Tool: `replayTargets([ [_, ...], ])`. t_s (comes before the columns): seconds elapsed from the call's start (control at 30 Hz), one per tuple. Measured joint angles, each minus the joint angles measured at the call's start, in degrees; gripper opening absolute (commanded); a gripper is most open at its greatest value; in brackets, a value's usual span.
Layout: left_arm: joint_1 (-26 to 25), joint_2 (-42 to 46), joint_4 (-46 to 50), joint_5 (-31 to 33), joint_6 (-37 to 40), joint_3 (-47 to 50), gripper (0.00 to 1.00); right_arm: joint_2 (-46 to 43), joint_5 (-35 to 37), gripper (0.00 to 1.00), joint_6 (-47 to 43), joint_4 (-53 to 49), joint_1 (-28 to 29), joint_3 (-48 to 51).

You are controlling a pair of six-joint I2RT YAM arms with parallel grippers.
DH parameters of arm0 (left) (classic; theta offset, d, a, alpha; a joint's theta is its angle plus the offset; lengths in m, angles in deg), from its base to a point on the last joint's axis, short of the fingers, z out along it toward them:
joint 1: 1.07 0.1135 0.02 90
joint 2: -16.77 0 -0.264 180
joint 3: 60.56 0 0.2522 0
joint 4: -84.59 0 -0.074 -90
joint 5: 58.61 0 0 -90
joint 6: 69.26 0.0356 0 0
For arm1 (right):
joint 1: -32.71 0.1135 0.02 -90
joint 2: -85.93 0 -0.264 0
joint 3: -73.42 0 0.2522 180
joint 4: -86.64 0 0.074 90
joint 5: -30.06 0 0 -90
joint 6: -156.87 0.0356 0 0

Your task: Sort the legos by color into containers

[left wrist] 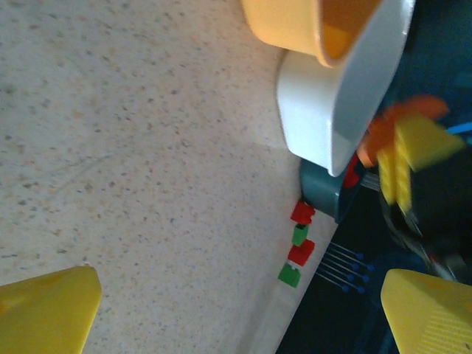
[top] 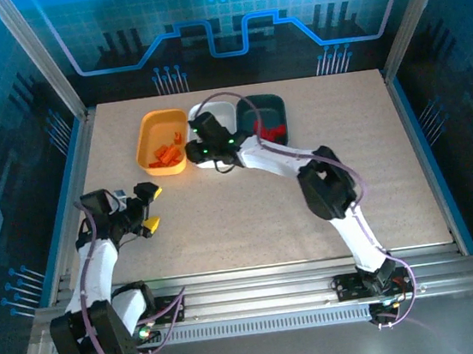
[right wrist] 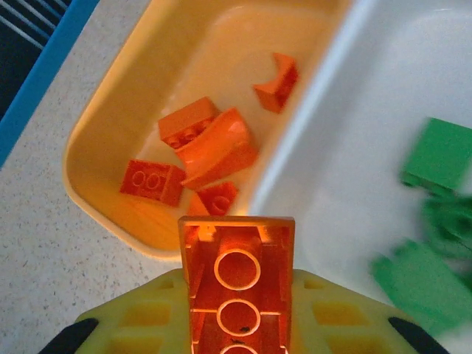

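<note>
The orange brick (right wrist: 237, 254) I'm carrying is clamped in the right pincer (right wrist: 237, 299), studs' hollow underside facing the wrist camera. It hangs over the near end of the trays, right above the seam where the orange-yellow tray (right wrist: 110, 125) meets the white tray (right wrist: 346, 133). Below it, the orange-yellow tray holds several orange pieces (right wrist: 214, 144); the white tray has green pieces (right wrist: 439, 155), some blurred. From above, the dark teal tray (top: 267, 106) sits just beside the white one and has red pieces (top: 275, 129) in it.

My left pincer (left wrist: 236, 317) is spread wide with nothing between its yellow fingers, raised over the bare surface (top: 249, 210), just in front of the orange-yellow tray. Its camera shows four loose bricks (left wrist: 299, 234), alternating red and green, lined up by the surface's edge next to the teal tray.
</note>
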Motion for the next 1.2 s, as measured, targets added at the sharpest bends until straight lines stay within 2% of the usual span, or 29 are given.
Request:
replayTargets([
  [0.1,0.17,1.79,0.63,-1.05,1.11,0.0,0.99,7.08,-1.75,0.26,-1.03,-0.68,0.7,-8.9],
  [0.3,0.17,2.25,0.81,-2.56,1.9,0.26,0.99,14.73,-3.26,0.27,-2.08,-3.82,0.85,-21.31],
  [0.33,0.17,2.23,0.83,-2.71,1.97,0.35,0.99,15.91,-3.39,0.3,-2.23,-4.57,0.85,-23.58],
  [0.43,0.17,2.23,0.79,-3.13,2.1,0.39,0.99,19.19,-3.89,0.52,-2.12,-6.69,0.83,-29.75],
  [0.53,0.17,2.23,0.72,-3.63,2.1,0.39,0.99,22.18,-5.2,0.58,-2.38,-9.42,0.61,-35.69],
  [0.63,0.09,2.23,0.31,-4.24,2.08,0.39,0.99,22.34,-6.05,0.61,-2.6,-11.93,0.22,-36.89],
  [0.7,-0.85,2.23,-0.2,-4.2,2.08,0.39,0.99,20.17,-6.14,0.62,-2.86,-11.58,-0.02,-33.31],
  [0.8,-4.57,2.4,-0.94,-3.8,2.05,0.39,0.99,10.29,-4.44,0.62,-3.52,-9.49,-0.24,-17.75],
  [0.9,-11.02,3.04,-1.92,-1.31,1.92,0.44,0.99,-4.13,-0.24,0.63,-3.34,-7.28,-0.61,0.55],
  [1.03,-23.63,3.78,-6.23,5.25,0.5,2.03,0.99,-25.51,5.29,0.63,0.57,-5.73,-5.4,22.4],
  [1.13,-34.91,2.56,-10.47,11.98,-0.68,4.24,0.99,-37.42,8.81,0.64,2.86,-5.86,-14.29,35.98],
  [1.2,-42.03,-0.35,-12.96,16.2,-0.96,4.59,0.99,-40.83,10.27,0.68,3.41,-7.37,-20.06,42.47],
])
